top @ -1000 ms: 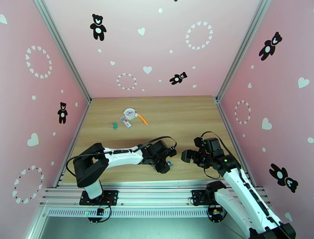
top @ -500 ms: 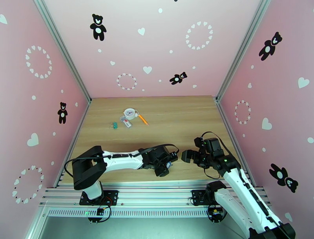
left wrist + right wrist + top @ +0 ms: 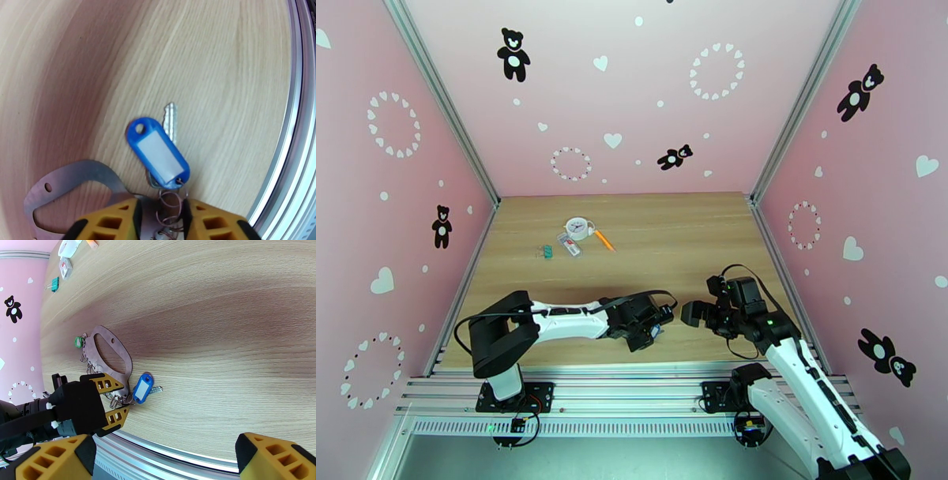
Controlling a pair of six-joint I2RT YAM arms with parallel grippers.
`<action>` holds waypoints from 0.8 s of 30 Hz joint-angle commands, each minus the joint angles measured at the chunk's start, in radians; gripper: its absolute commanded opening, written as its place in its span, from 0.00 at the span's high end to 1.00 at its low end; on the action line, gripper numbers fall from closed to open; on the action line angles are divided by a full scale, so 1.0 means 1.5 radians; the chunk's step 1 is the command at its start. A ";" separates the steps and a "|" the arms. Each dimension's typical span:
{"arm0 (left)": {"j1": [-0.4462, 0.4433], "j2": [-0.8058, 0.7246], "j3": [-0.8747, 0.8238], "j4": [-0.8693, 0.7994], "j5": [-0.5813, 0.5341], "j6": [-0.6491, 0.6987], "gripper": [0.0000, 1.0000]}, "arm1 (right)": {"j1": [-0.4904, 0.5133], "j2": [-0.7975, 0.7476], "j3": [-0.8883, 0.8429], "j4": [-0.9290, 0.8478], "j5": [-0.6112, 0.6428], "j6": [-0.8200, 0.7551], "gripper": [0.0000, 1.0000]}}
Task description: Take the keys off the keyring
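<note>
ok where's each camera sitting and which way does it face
top external: above and behind the bases, facing down over the table; both arms show.
left wrist: looks down past its yellow fingers at the blue-tagged key.
right wrist: looks across, over its own fingers, at the left hand and keyring.
shared: both wrist views catch that key.

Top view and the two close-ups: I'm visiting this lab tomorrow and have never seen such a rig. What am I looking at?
Two robot arms are bolted at the near edge of a wooden table. The top picture looks down from behind them; each close-up comes from a camera on one wrist. The left arm reaches over a keyring, a flat loop carrying a blue-tagged key and a green tag. Its yellow jaws stand either side of the small wire rings, not visibly pinching them. The right arm sits beside, jaws wide open, holding nothing. A white disc and orange pen lie farther back.
</note>
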 commanded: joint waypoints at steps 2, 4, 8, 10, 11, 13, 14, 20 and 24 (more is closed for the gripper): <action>-0.001 0.018 0.023 -0.020 -0.017 0.013 0.71 | -0.004 -0.007 -0.007 -0.006 -0.005 -0.005 0.01; 0.000 0.016 0.025 -0.020 -0.013 0.015 0.72 | -0.004 -0.008 -0.007 -0.007 -0.005 -0.006 0.01; 0.000 0.011 0.022 -0.023 -0.027 0.021 0.76 | -0.004 -0.008 -0.007 -0.007 -0.003 -0.006 0.01; -0.001 0.006 0.019 -0.023 -0.035 0.022 0.77 | -0.004 -0.008 -0.006 -0.006 -0.003 -0.006 0.01; -0.001 0.002 0.017 -0.022 -0.036 0.023 0.77 | -0.004 -0.008 -0.006 -0.005 -0.002 -0.006 0.01; 0.000 -0.008 0.011 -0.013 -0.034 0.023 0.78 | -0.003 -0.007 -0.007 -0.004 -0.002 -0.006 0.01; 0.000 -0.012 0.006 -0.008 -0.035 0.024 0.78 | -0.003 -0.007 -0.006 -0.005 -0.002 -0.006 0.01; -0.001 -0.011 0.002 -0.004 -0.042 0.024 0.82 | -0.005 -0.007 -0.007 -0.005 -0.002 -0.007 0.01; -0.001 -0.011 0.004 -0.002 -0.040 0.027 0.87 | -0.005 -0.009 -0.005 -0.007 -0.001 -0.007 0.01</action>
